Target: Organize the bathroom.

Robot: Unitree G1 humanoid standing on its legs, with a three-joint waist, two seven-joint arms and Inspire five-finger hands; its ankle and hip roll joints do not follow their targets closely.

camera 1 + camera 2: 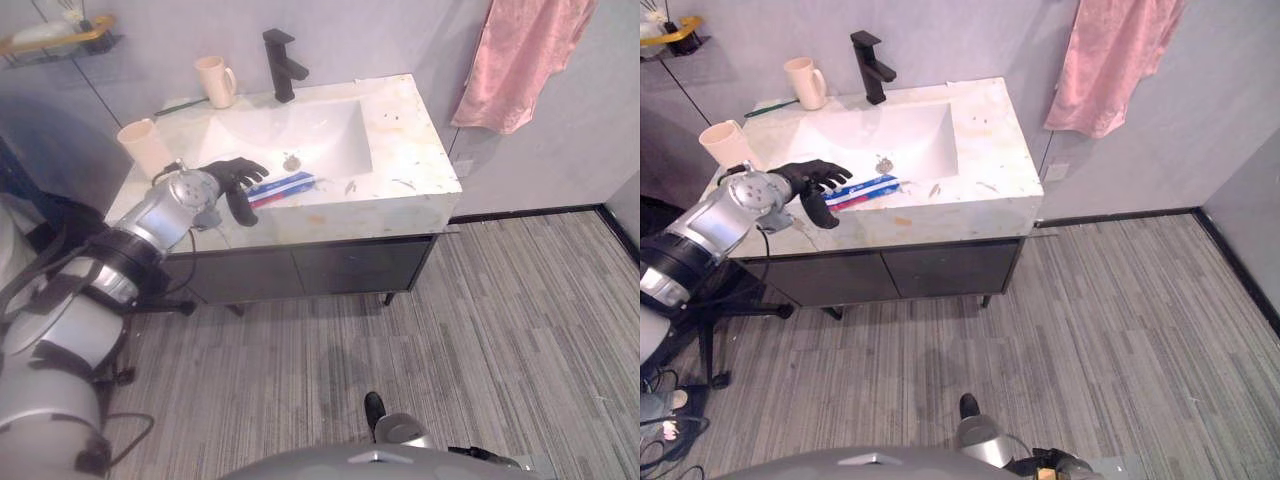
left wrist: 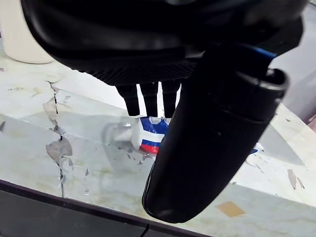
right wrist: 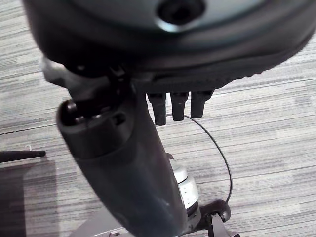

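Observation:
A blue, red and white toothpaste tube (image 1: 287,185) lies flat on the marble vanity counter (image 1: 405,170), along the front rim of the white basin (image 1: 305,135). My left hand (image 1: 235,178) hovers over the tube's left end, open, fingers stretched toward the basin and thumb pointing down at the counter's front edge. In the left wrist view the tube (image 2: 150,136) shows just past the fingers (image 2: 148,98), with nothing held. My right hand (image 3: 173,49) hangs low over the striped floor, open and empty.
A beige mug (image 1: 215,80) stands beside the black faucet (image 1: 283,62), with a green toothbrush (image 1: 180,103) lying to its left. Another cup (image 1: 145,145) sits at the counter's left end. A pink towel (image 1: 520,60) hangs on the back wall, right of the basin. A shelf (image 1: 60,38) is at the far left.

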